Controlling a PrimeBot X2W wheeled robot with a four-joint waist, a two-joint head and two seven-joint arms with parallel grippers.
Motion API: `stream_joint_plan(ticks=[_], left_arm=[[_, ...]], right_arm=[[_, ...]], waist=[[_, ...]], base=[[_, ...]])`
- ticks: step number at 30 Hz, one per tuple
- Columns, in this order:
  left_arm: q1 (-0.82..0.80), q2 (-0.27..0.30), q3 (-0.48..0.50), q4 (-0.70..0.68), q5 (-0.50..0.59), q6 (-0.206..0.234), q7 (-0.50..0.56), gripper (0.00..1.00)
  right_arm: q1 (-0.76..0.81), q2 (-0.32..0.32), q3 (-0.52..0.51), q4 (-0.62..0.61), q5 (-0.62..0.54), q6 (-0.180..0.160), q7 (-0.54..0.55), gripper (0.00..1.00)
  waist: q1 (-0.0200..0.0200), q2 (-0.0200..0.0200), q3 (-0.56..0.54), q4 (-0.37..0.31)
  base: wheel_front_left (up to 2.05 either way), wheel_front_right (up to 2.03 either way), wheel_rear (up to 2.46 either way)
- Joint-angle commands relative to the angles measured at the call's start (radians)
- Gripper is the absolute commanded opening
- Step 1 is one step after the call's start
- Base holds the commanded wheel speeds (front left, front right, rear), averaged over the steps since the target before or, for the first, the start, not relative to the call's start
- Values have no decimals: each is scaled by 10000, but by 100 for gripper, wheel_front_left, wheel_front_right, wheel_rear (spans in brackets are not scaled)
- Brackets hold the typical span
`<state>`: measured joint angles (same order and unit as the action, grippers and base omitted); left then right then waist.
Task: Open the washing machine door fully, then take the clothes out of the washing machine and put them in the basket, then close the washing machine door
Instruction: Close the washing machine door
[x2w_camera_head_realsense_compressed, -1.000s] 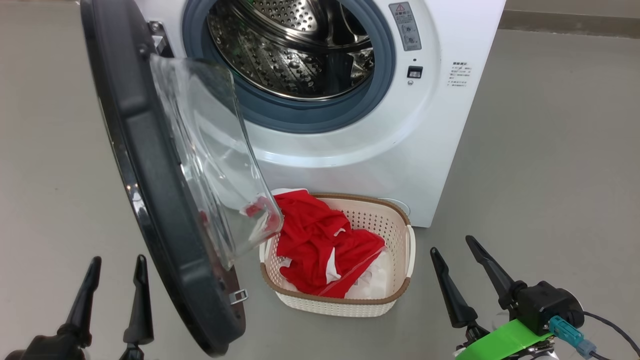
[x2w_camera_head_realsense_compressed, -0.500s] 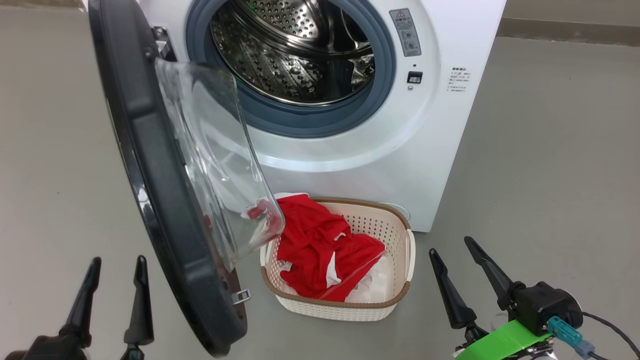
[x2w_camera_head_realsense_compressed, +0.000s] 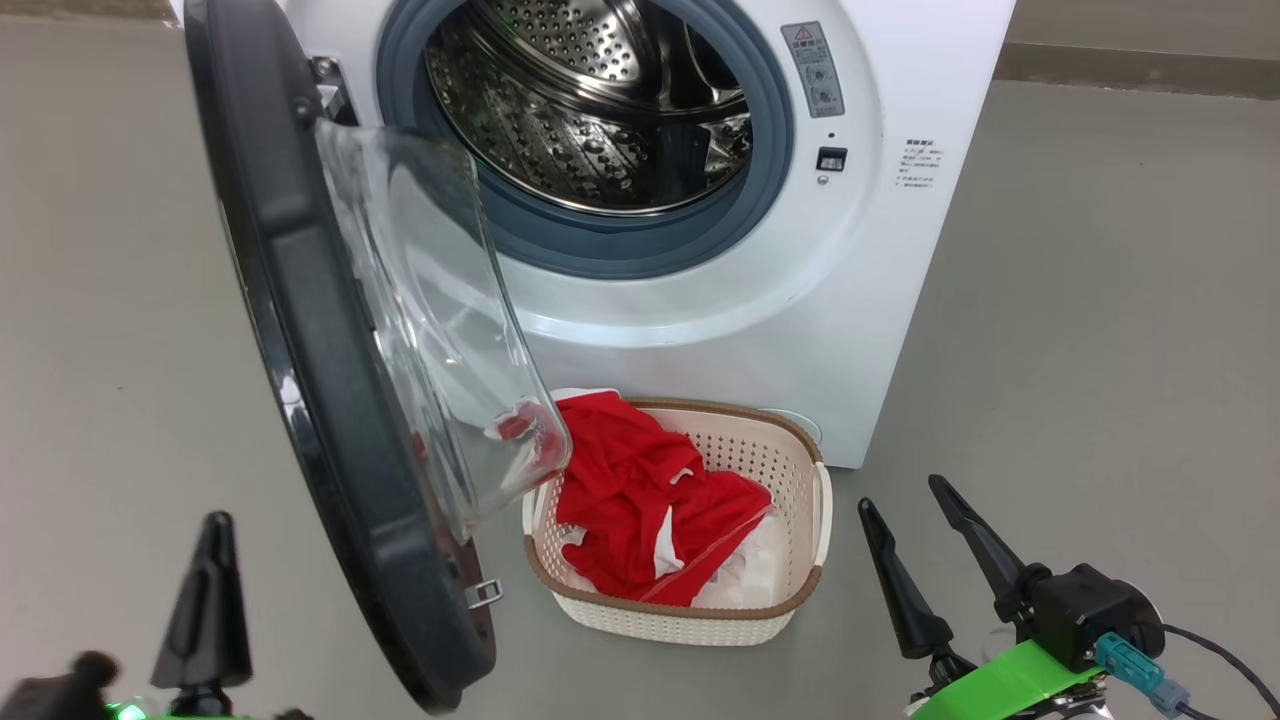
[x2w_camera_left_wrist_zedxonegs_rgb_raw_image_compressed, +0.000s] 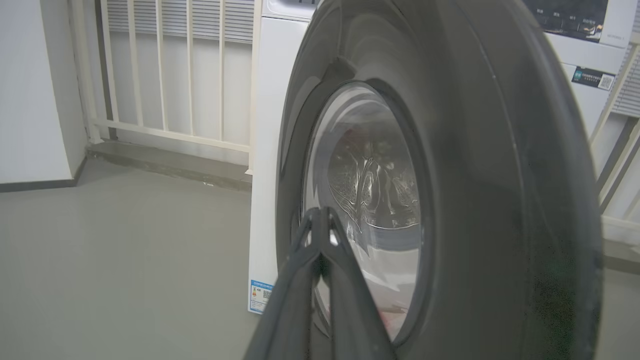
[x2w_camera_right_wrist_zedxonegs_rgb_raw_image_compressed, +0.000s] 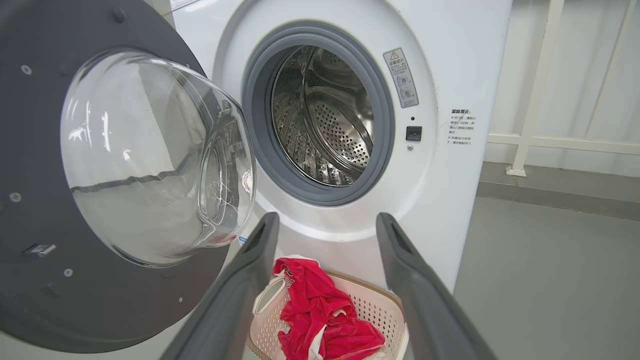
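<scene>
A: What is the left hand (x2w_camera_left_wrist_zedxonegs_rgb_raw_image_compressed: 320, 216) doing?
B: Its two fingers are pressing together with nothing between them, pointing at the outer face of the door (x2w_camera_left_wrist_zedxonegs_rgb_raw_image_compressed: 475, 190). I cannot tell whether they are touching it. The right hand (x2w_camera_head_realsense_compressed: 903, 492) is waiting low on the right, fingers wide apart and empty, near the basket (x2w_camera_head_realsense_compressed: 690, 622).
A: And the clothes?
B: The red clothes (x2w_camera_head_realsense_compressed: 640, 500) are lying in the basket, which is standing on the floor (x2w_camera_head_realsense_compressed: 1100, 350) just in front of the washing machine (x2w_camera_head_realsense_compressed: 900, 300). The drum (x2w_camera_head_realsense_compressed: 600, 120) is looking empty to me, so I am judging that only the closing is remaining.
A: What is worrying you?
B: The glass bowl (x2w_camera_head_realsense_compressed: 430, 330) of the door is hanging over the basket's left corner, where a red fold is rising above the rim. While swinging shut, the bowl may be catching that fold or knocking the basket. Also the closed fingers may be sliding on the glossy rim, leaving the door unlatched.
A: What is differing from one second ago?
B: The left fingers were apart then; now they are together. The head camera is sitting slightly differently, so the machine is appearing lower. Door, basket and clothes are keeping their places.
</scene>
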<state>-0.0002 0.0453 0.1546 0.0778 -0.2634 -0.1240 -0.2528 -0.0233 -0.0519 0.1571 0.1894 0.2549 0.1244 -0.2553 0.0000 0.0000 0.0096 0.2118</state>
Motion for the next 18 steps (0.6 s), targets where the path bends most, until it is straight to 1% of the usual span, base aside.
stream_joint_plan(ticks=[1,4,6,7,8,10,12,15,18], left_arm=[[-590,62,414,-85,-1360,-51,-49,0],[-949,54,441,-66,-3813,-56,450,0],[-1157,53,486,-183,-5608,-57,987,0],[-1157,53,486,-183,-5608,-57,987,0],[-1259,52,537,-308,-6555,5,1282,0],[-1413,52,629,-622,-8279,342,2029,0],[-1506,51,763,-989,-9680,879,2766,0],[-1580,51,1063,-1655,-11180,1683,3680,0],[-1624,50,1309,-2343,-12202,2379,4372,0]], right_arm=[[-191,16,232,-209,84,63,-65,100],[-199,16,265,-188,81,63,-65,100],[-196,16,276,-180,90,63,-65,100],[-196,16,276,-180,90,63,-65,100],[-192,16,283,-180,93,63,-65,100],[-168,16,294,-182,102,63,-65,100],[-135,16,315,-170,105,63,-65,100],[-108,16,350,-136,97,63,-65,100],[-107,16,338,-113,86,63,-65,100]], waist=[[0,0,-29,13],[0,0,-67,-4],[0,0,-107,-32],[0,0,-107,-32],[0,0,-117,-49],[0,0,-145,-82],[0,0,-181,-127],[0,0,-215,-238],[0,0,-241,-340]], base=[[0,0,0],[0,0,0],[0,0,0],[0,0,0],[0,0,0],[0,0,0],[0,0,0],[0,0,0],[0,0,0]])
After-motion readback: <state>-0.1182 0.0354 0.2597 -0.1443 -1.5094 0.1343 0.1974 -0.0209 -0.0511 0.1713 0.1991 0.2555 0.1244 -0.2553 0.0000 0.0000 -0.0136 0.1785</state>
